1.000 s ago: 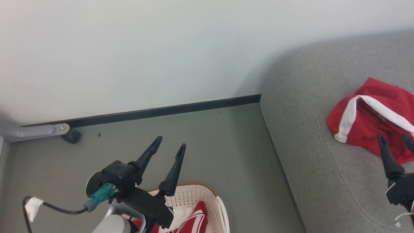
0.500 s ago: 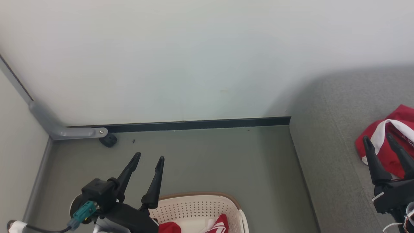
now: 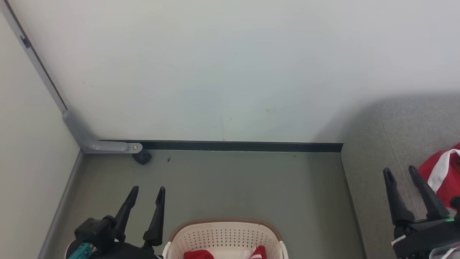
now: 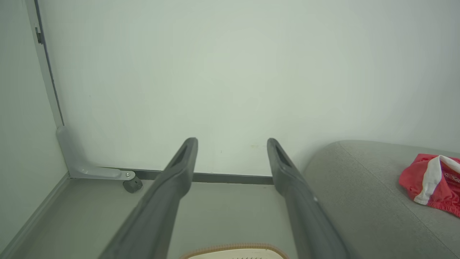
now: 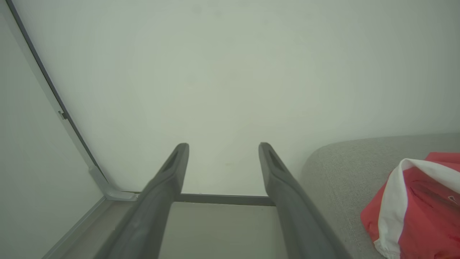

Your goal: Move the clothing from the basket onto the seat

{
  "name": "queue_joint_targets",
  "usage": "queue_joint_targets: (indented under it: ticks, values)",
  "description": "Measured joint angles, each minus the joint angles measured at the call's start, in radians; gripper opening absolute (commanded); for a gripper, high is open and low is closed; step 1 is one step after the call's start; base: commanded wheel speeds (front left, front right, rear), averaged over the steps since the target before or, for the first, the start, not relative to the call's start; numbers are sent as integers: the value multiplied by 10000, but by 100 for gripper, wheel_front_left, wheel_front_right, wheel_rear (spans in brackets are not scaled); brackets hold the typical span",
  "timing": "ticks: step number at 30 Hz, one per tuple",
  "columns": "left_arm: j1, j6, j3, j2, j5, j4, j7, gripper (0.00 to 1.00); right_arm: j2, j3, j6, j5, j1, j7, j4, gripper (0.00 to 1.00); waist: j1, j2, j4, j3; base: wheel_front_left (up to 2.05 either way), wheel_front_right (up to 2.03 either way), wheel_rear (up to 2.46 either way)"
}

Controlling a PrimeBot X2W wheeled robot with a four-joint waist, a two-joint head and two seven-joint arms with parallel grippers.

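I hold left pincer (image 3: pixel 149 187) at seven o'clock, right pincer (image 3: pixel 399 169) at four, both spread empty; basket (image 3: pixel 224 220) at six.

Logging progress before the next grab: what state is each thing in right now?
Left gripper: open, empty.
Right gripper: open, empty.
Basket: upright on floor, red clothing inside.
Red garment: lying crumpled on seat.
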Motion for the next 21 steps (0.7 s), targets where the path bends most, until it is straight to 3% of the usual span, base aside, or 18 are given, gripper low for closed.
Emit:
queue_joint_targets:
  ticks: [15,21]
  values:
    - [364,247,234,-121,-2,-46,-188,100,826,-58,-88,-581,657,0,17,100,1,-1,-24,-74,0,0,0]
    - [397,303,326,-157,6,-38,-203,100,844,-102,-79,-736,657,0,31,100,1,0,-56,-45,0,0,0]
